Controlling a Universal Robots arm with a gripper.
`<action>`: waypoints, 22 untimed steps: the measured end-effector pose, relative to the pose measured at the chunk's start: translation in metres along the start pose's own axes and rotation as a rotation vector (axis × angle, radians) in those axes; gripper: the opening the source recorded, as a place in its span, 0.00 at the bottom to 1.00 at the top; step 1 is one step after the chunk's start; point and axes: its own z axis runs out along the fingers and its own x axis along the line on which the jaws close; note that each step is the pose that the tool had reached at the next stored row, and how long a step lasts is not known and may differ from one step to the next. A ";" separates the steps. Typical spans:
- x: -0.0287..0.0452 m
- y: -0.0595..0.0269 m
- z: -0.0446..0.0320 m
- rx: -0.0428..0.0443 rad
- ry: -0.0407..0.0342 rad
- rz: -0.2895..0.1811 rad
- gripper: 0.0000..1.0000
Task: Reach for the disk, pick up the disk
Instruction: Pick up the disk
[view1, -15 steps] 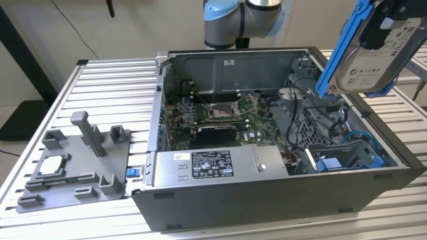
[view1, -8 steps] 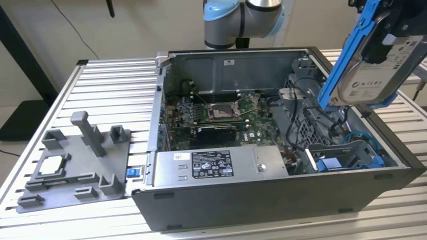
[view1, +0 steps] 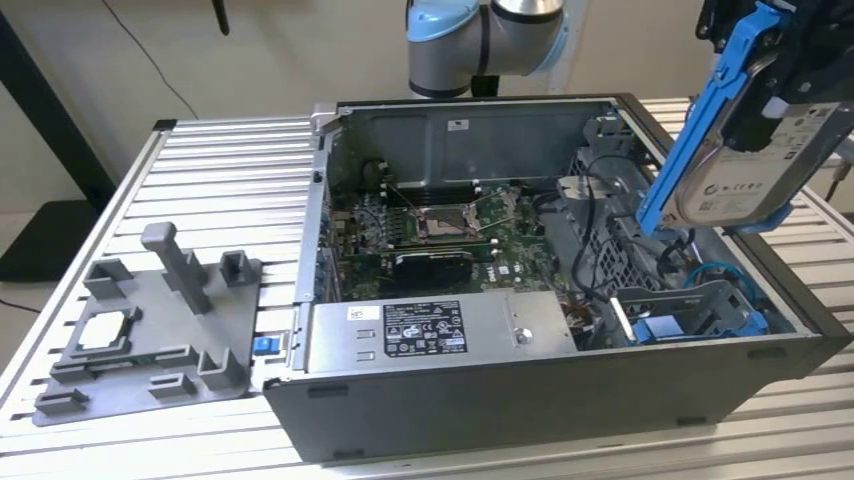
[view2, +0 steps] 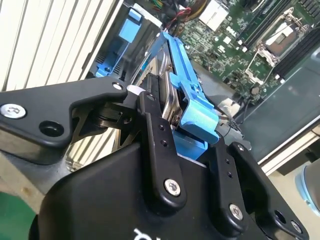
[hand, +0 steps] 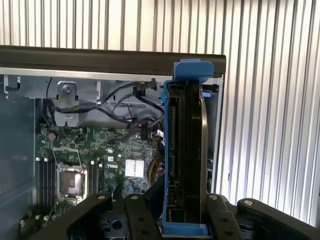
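- We see even, soft indoor light in the exterior view; the slatted tabletop (view1: 214, 170) shows pale glare.
- We find the end effector (view2: 190, 165) close up in both wrist views.

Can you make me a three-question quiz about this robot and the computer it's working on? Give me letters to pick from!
1. Where is the disk?
A. lying in the computer case
B. up in the air over the case
C. on the grey holder

2. What colour is the disk's frame?
A. red
B. blue
C. yellow

3. What is the gripper doing?
A. gripping the disk
B. hanging open
C. touching the table

Answers: 1 B, the disk hangs tilted above the open computer case. 2 B, bright blue edges show. 3 A, its fingers clamp the disk.
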 end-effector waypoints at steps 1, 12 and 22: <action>-0.0002 0.0013 0.0018 -0.0003 0.0000 0.000 0.00; -0.0030 0.0094 0.0213 -0.0012 -0.0003 0.000 0.00; -0.0033 0.0095 0.0334 0.0002 -0.0035 0.000 0.00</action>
